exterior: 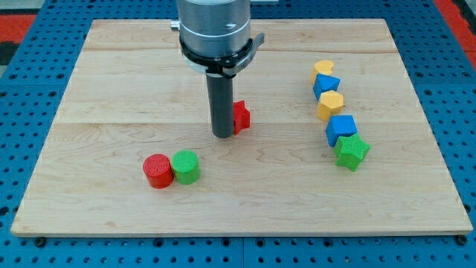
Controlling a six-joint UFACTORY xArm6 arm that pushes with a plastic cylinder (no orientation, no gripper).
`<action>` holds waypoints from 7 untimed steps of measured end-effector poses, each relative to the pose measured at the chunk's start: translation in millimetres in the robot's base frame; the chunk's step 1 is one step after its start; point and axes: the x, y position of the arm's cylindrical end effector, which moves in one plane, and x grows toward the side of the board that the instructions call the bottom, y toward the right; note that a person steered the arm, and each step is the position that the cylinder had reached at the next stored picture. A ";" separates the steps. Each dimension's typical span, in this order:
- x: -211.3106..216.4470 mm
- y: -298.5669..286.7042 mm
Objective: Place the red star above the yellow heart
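The red star (pixel 241 115) lies near the middle of the wooden board, partly hidden behind my rod. My tip (pixel 224 135) rests on the board at the star's left side, touching or almost touching it. The yellow heart (pixel 323 70) lies at the view's upper right, at the top of a line of blocks. The star is well to the left of the heart and lower in the view.
Below the yellow heart run a blue block (pixel 326 85), a yellow block (pixel 330 105), a blue block (pixel 341 129) and a green star (pixel 351 152). A red cylinder (pixel 157 170) and a green cylinder (pixel 185 167) sit side by side at the lower left.
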 end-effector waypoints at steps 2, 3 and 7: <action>-10.6 29.8; -9.3 51.9; -59.7 40.5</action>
